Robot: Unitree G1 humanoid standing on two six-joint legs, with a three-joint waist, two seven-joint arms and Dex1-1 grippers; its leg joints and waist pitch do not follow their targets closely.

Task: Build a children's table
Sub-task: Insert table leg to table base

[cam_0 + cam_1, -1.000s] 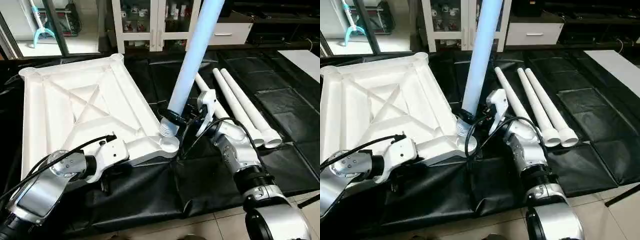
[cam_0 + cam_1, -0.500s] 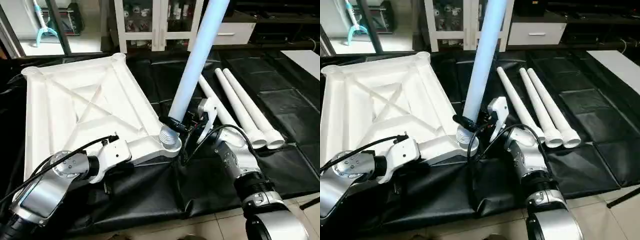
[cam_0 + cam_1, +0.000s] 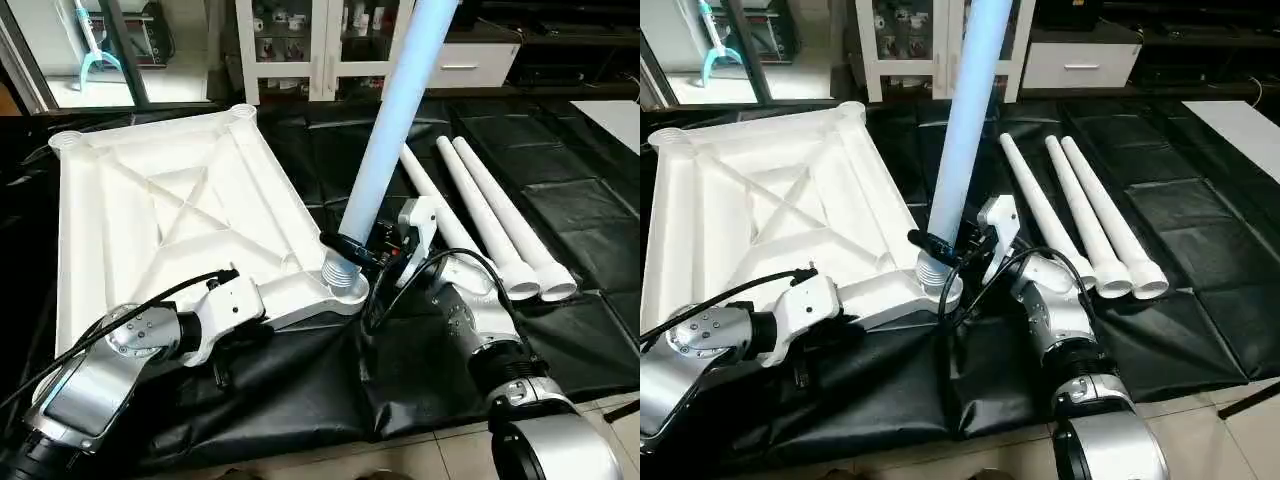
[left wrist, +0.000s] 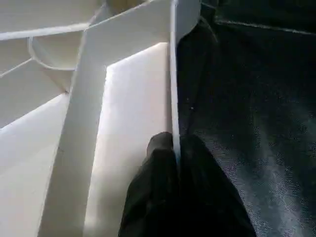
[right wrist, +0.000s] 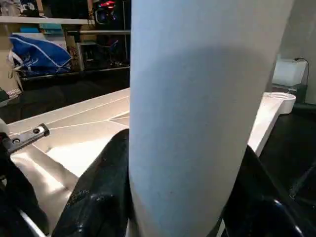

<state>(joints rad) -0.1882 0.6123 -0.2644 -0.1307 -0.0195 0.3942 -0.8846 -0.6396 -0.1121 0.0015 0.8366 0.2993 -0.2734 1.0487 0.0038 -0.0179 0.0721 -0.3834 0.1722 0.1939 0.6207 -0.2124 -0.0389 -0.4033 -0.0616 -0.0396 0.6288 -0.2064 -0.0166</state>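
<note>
The tabletop [image 3: 170, 215] is lying upside down on the black mat [image 3: 590, 200], and one leg [image 3: 385, 130] is standing with its ribbed end in the near corner socket [image 3: 343, 290]. The right gripper [image 3: 352, 250] is clasping that leg low down, while the left gripper [image 4: 175, 163] is pinching the tabletop's near rim. Three legs [image 3: 495, 225] are lying beside. The first leg is being seated; next it likely needs pressing or twisting straight down.

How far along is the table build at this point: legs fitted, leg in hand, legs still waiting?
No leg looks fully fitted yet. In hand: the right gripper holds the first leg upright, its ribbed end entering the near corner socket, while the left gripper pinches the upturned tabletop's rim. Left: three legs lie on the black mat; three sockets look open.
</note>
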